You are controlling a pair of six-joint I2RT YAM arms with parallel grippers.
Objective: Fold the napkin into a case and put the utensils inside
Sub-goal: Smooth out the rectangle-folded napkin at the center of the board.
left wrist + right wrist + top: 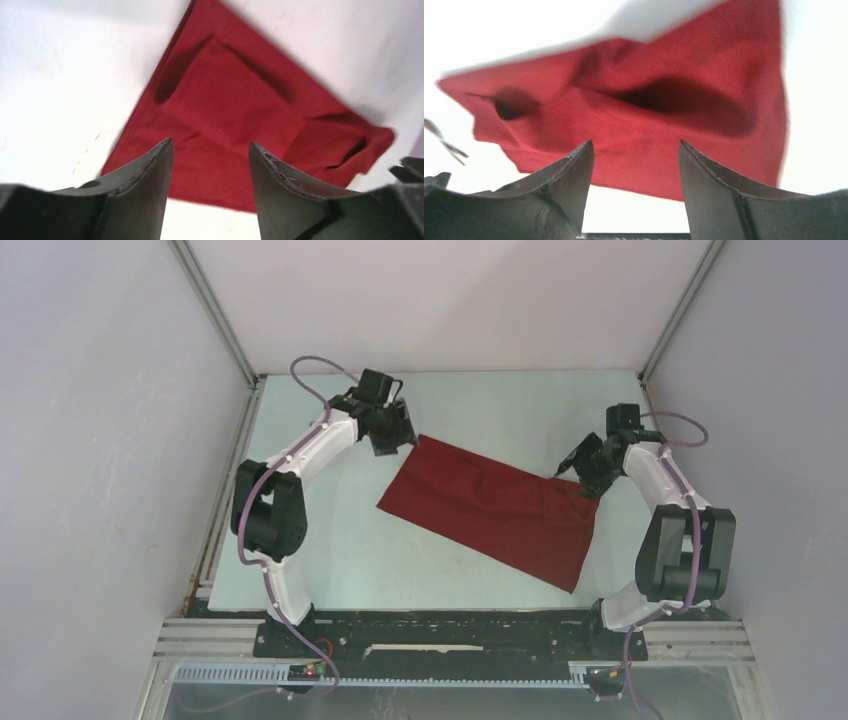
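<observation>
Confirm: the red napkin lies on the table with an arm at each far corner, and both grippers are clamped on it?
Not clamped. The left gripper and the right gripper stand open, with their fingers apart, the napkin beyond them and nothing between. The two wrist views show it. The rest is right.

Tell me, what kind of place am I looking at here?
Probably a robotics lab test cell: plain white wall panels on metal frame posts box in a pale table, two white-and-black robot arms are bolted at its near edge, and a dark red rectangular cloth napkin lies on it.
</observation>
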